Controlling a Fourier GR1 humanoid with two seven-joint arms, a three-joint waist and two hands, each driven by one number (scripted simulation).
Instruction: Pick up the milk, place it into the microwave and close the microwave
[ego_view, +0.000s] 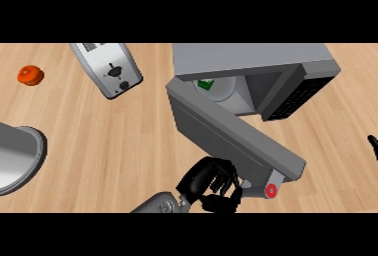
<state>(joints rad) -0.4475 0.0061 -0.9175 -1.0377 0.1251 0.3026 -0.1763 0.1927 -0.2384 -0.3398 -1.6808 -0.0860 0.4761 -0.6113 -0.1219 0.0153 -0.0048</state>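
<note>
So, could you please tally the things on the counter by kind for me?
Appliances: 2, the toaster and the open microwave
Cartons: 1, the milk inside the microwave
Small items: 1, an orange round thing
Vessels: 1, a grey round vessel cut by the view's left edge
Total: 5

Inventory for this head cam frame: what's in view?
microwave: one, grey, upper right, door open
milk: one, white with green, inside the microwave
toaster: one, silver, upper left
round thing: one, orange-red, far left
bowl: one, silver, left edge, cut off
counter: one, light wood
left hand: black, bottom centre, at the door's outer end
right hand: black, sliver at right edge
</note>
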